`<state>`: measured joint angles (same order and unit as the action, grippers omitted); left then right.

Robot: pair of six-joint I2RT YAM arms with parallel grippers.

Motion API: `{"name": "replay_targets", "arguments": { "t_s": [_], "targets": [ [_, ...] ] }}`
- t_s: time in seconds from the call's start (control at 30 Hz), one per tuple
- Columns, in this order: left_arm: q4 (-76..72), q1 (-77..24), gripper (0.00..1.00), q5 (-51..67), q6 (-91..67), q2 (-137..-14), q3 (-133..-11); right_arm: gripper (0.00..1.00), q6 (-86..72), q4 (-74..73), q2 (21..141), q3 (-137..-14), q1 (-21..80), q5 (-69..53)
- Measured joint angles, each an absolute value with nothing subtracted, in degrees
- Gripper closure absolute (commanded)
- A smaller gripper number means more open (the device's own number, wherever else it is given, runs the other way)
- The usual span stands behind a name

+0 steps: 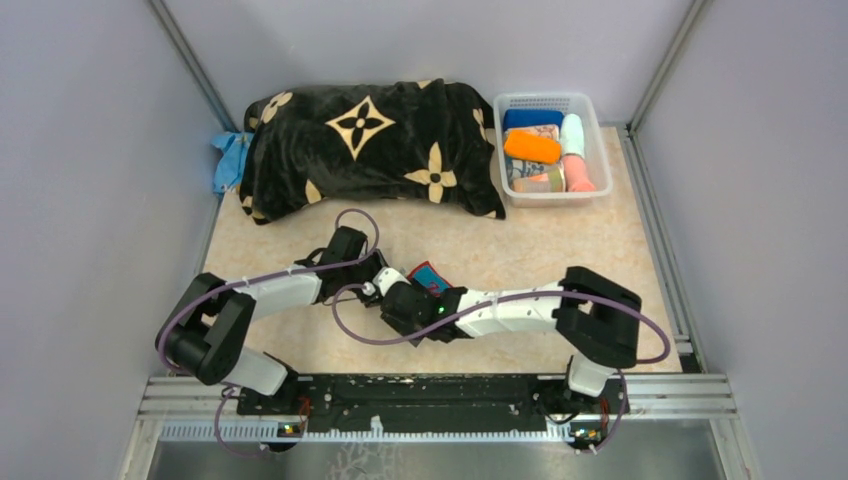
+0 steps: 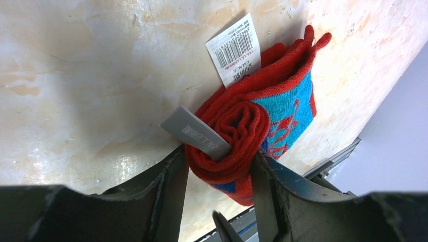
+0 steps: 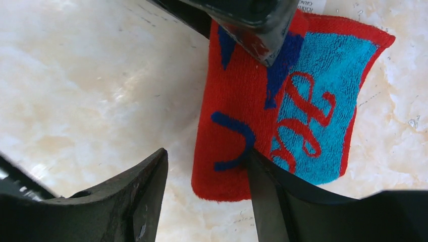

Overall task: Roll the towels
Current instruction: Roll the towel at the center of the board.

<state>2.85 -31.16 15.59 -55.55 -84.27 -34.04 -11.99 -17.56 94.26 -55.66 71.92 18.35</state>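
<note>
The left gripper is opening around the rolled end of the small red-and-turquoise patterned terry towel. Its two fingers are loosening on either side of the red spiral, next to a grey fabric label and a white barcode tag. The right gripper is standing released: one finger is over the towel, inside its edge, and the other is hanging over bare table with a gap to the cloth. The towel is lying mid-table on the beige marble-patterned table, just beyond both wrists.

Most of the job appears done. Several rolls are sitting in the clear white plastic basket in the far right corner, among them an orange roll and a pink roll. This towel is only partly rolled, with a flat turquoise flap trailing off. A light blue cloth is poking out at the far left of the big black plush blanket with cream flowers, seemingly unrolled.

Grey walls are closing in the left, right and far sides. Open tabletop is lying between the towel and the basket, but the two wrists are crowding each other closely.
</note>
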Motion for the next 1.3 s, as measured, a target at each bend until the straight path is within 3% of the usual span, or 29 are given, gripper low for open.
{"name": "replay_targets", "arguments": {
  "t_s": [0.27,0.57,0.73,1.0,1.3],
  "targets": [
    [2.85,-31.38,0.38,15.49,-55.64,-84.27,-34.3,0.5,-10.02,-17.65,99.98,-57.14,72.99,24.93],
    [7.16,-31.46,0.23,11.27,-55.24,-80.47,-34.57,0.74,-9.43,-16.71,99.35,-56.12,71.66,24.75],
    [12.08,-31.4,0.17,7.44,-55.05,-74.98,-34.15,0.77,-10.02,-11.79,94.11,-51.4,65.52,10.81],
    [14.85,-31.35,0.16,5.61,-55.29,-66.52,-30.83,0.77,-17.39,-1.04,91.61,-44.88,50.94,-22.2],
    [9.69,-31.38,0.21,11.14,-55.77,-69.17,-28.32,0.78,-32.42,20.71,102.59,-38.96,39.86,-49.67]
  ]
}}
